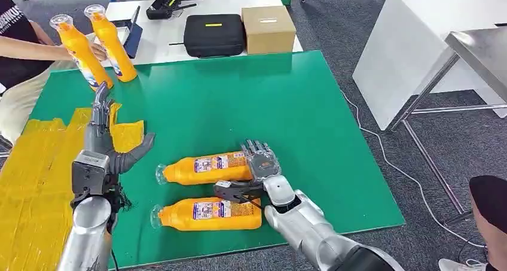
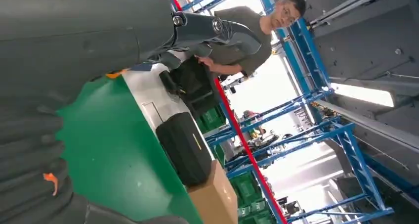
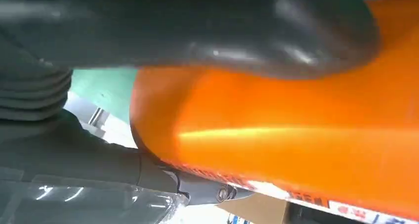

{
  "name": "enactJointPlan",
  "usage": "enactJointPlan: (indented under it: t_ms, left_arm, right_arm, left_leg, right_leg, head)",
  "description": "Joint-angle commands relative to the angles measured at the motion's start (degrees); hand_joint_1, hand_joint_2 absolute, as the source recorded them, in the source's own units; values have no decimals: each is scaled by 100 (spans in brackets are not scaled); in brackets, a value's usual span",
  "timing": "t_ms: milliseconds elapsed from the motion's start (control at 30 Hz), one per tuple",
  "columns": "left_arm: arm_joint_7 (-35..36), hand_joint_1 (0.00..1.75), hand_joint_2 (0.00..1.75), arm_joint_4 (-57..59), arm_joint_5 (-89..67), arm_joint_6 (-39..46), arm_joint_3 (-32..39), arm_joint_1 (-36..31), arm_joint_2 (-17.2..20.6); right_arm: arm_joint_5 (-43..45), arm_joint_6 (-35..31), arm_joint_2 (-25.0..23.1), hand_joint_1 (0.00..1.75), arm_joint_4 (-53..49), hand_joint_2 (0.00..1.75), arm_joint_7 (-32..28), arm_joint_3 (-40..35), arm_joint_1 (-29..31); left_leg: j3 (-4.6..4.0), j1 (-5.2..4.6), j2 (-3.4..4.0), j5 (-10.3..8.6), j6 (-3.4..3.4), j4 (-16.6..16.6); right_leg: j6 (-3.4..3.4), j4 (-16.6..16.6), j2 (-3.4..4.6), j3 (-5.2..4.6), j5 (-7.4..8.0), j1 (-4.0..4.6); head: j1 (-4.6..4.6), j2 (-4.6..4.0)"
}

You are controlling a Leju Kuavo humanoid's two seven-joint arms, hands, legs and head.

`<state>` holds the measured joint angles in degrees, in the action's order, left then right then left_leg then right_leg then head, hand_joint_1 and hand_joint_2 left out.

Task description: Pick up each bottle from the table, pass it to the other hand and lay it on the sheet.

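We logged the yellow sheet [image 1: 36, 163] at the left edge of the green table [image 1: 239, 103]. The left hand [image 1: 104, 142] was raised over the sheet's near corner, fingers spread, holding nothing. Behind it, two upright orange bottles stood by a person's hand [image 1: 98, 51] at the table's far left corner. Toward the centre, two more bottles lay on their sides, caps pointing left: the far bottle [image 1: 206, 168] and the near bottle [image 1: 209, 214]. The right hand [image 1: 254, 169] was open around the far bottle's base, thumb underneath, fingers over the top. A black case [image 1: 214, 34] and cardboard box [image 1: 268, 29] sat on the white table [image 1: 161, 40] beyond.
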<state>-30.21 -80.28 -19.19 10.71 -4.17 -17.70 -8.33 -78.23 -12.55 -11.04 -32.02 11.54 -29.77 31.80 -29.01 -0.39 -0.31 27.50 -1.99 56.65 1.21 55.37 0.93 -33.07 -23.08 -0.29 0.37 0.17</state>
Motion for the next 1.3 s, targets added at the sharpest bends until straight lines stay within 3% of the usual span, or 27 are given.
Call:
enactJointPlan:
  t_ms: [33, 67, 700, 1200, 1300]
  left_arm:
    - [-40, 0, 175, 119, 128, 18, -189, -8, 200]
    - [-61, 0, 175, 140, 178, -22, -216, -22, 196]
    - [-18, 0, 175, 222, 271, -279, -378, -253, 48]
    - [95, 0, 175, -37, 200, -278, -184, -52, -105]
    - [134, 0, 175, 1, 168, -298, -188, -65, -130]
  right_arm:
    - [-101, 9, 3, 148, 642, 175, 77, 36, 57]
    - [-141, -11, 23, 175, 637, 175, 125, 108, 49]
    - [-45, -918, 248, 175, -307, 175, -120, 1231, -395]
    - [666, -1662, 158, 175, -696, 175, -787, 1655, -450]
    - [1113, -1924, 92, 175, -923, 175, -1150, 1825, -523]
  left_leg:
    - [9, 5, -2, -2, 14, -11]
    - [8, 5, -4, -1, 13, -8]
    - [2, 2, -39, -3, 11, -3]
    - [-14, 1, -7, 5, 19, -2]
    - [-21, -1, -9, 2, 8, 0]
  right_leg:
    - [-3, -12, -11, 11, 1, 4]
    - [-3, -10, -10, 11, 1, 5]
    - [-1, -12, -41, 17, -4, 11]
    - [-5, -5, -17, -9, -5, 4]
    - [-1, -2, -12, -17, -3, 0]
  head:
    - [-2, 0]
    - [0, 0]
    - [0, 0]
    - [0, 2]
    - [-2, 0]
